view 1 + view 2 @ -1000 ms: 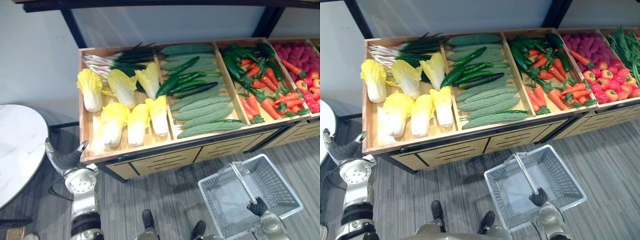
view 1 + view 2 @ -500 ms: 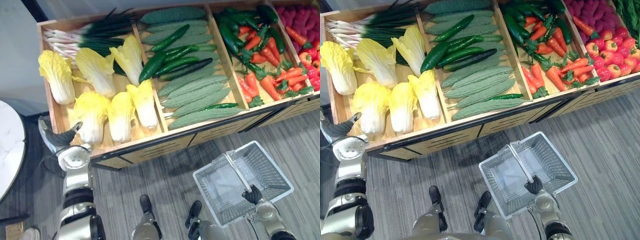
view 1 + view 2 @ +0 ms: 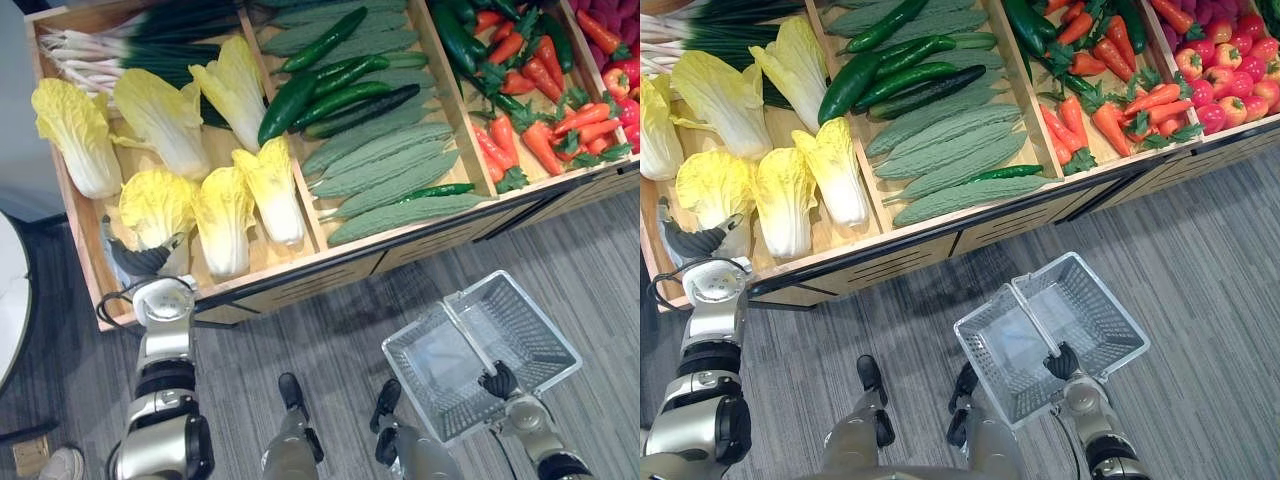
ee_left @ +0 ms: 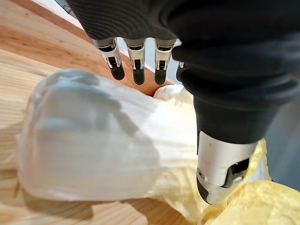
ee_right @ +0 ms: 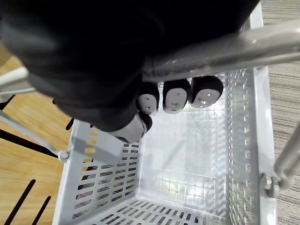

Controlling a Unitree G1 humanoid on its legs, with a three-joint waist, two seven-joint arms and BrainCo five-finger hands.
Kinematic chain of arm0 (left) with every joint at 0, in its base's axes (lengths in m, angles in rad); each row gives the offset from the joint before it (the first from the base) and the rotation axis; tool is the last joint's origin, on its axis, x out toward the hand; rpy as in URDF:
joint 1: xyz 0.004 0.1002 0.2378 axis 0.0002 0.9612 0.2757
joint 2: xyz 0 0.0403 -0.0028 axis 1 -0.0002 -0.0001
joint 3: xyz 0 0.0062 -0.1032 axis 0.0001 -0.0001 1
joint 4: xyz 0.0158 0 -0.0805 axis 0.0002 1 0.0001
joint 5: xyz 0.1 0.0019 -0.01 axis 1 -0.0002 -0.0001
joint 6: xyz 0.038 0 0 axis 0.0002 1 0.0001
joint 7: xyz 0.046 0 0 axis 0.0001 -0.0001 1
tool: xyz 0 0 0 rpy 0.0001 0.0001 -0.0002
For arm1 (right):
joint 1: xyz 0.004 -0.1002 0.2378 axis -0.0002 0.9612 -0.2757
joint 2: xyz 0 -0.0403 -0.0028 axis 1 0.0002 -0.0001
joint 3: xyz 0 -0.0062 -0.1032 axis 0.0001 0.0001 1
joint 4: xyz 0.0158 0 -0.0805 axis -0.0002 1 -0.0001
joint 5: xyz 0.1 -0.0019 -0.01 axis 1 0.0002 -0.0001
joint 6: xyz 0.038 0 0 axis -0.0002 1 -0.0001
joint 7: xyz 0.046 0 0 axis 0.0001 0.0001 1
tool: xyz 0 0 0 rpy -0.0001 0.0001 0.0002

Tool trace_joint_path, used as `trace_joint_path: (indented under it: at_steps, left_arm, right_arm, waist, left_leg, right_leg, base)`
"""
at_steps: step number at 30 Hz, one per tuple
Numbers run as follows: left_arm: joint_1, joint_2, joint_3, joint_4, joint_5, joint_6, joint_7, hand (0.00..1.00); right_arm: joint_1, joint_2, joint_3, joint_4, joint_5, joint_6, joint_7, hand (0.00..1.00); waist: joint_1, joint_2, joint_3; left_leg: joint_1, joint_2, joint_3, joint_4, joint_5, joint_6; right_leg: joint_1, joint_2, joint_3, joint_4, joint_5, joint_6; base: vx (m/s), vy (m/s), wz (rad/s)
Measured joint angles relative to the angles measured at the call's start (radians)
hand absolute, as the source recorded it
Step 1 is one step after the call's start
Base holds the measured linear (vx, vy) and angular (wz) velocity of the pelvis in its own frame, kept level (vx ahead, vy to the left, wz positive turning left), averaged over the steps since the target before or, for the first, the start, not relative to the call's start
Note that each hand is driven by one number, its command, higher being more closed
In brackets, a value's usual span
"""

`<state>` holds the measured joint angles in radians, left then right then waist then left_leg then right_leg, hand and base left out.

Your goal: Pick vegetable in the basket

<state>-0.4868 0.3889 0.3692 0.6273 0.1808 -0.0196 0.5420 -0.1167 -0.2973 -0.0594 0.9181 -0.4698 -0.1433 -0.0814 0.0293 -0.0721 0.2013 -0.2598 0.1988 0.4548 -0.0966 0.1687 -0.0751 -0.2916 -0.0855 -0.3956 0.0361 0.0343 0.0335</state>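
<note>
Several yellow napa cabbages lie in the leftmost compartment of the wooden stand. My left hand [image 3: 141, 261] hovers open over the front-left cabbage [image 3: 152, 203], just inside the stand's front edge. In the left wrist view its straight fingers [image 4: 136, 70] hang above the cabbage's white base [image 4: 93, 140], and the thumb [image 4: 218, 173] is beside it. My right hand [image 3: 497, 381] is shut on the metal handle [image 5: 225, 51] of the grey mesh basket [image 3: 538, 313]. The basket hangs low over the floor in front of the stand, with nothing inside [image 5: 187, 154].
The wooden stand [image 3: 330, 262] also holds spring onions [image 3: 130, 45], dark cucumbers [image 3: 330, 95], bitter gourds [image 3: 385, 175], carrots [image 3: 545, 135] and red apples [image 3: 622, 75]. A white round table's edge [image 3: 6, 300] is at far left. Grey floor lies between stand and basket.
The camera has tilted and moved closer to the stand. My left hand has come up from outside the front edge to above the front-left cabbage. The right hand still holds the basket.
</note>
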Motion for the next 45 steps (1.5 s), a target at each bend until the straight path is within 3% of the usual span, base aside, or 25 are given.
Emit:
trace_joint_path:
  at_steps: [6,18,19,28,36,45]
  left_arm:
    - [-0.015,0.000,-0.009,0.092,0.002,-0.001,0.002,0.00]
    - [-0.020,0.008,-0.031,0.096,0.036,-0.020,-0.007,0.00]
    - [-0.024,0.009,-0.035,0.096,0.037,-0.019,-0.008,1.00]
    - [-0.085,0.068,-0.074,0.134,0.061,0.002,-0.026,1.00]
    - [-0.105,0.063,-0.127,0.134,0.061,0.002,-0.049,1.00]
    - [-0.039,-0.029,-0.178,0.038,0.061,0.000,-0.045,1.00]
  right_arm:
    - [-0.021,0.000,0.001,0.001,0.000,-0.002,-0.003,1.00]
    - [-0.042,0.000,0.009,0.002,0.000,-0.001,-0.003,1.00]
    - [-0.044,0.000,0.012,0.002,0.000,-0.001,-0.002,1.00]
    - [-0.057,-0.008,0.068,0.001,0.001,-0.012,-0.002,1.00]
    - [-0.059,-0.008,0.069,0.002,0.001,-0.015,-0.002,1.00]
    - [-0.062,-0.008,0.067,0.031,0.001,-0.015,-0.003,1.00]
  waist:
    - [0.000,-0.004,0.056]
    - [0.007,0.002,0.064]
    - [0.007,0.002,0.064]
    - [0.006,0.003,0.065]
    - [0.001,0.000,0.067]
    - [0.002,0.001,0.067]
  left_leg:
    - [0.001,0.002,-0.001,-0.002,-0.001,0.000]
    - [-0.019,-0.001,-0.009,-0.001,0.000,0.001]
    - [-0.019,-0.003,-0.011,-0.001,0.000,0.001]
    - [-0.038,-0.009,-0.029,-0.001,0.005,0.005]
    - [-0.039,-0.022,-0.025,-0.001,0.005,0.006]
    - [-0.008,-0.033,-0.042,-0.001,0.005,0.006]
  right_leg:
    - [-0.007,0.000,0.009,-0.003,0.013,0.001]
    - [-0.016,-0.001,0.002,-0.018,0.017,0.004]
    - [-0.015,-0.001,0.000,-0.019,0.017,0.004]
    - [-0.014,-0.009,-0.012,-0.041,0.042,0.006]
    - [-0.014,-0.018,-0.003,-0.057,0.064,0.010]
    - [0.022,-0.023,-0.014,-0.057,0.063,0.011]
  base:
    - [-0.01,0.000,-0.04]
    - [0.05,-0.002,0.01]
    - [0.06,0.000,0.05]
    - [0.02,0.009,0.05]
    - [0.00,0.006,-0.01]
    - [0.05,-0.004,0.04]
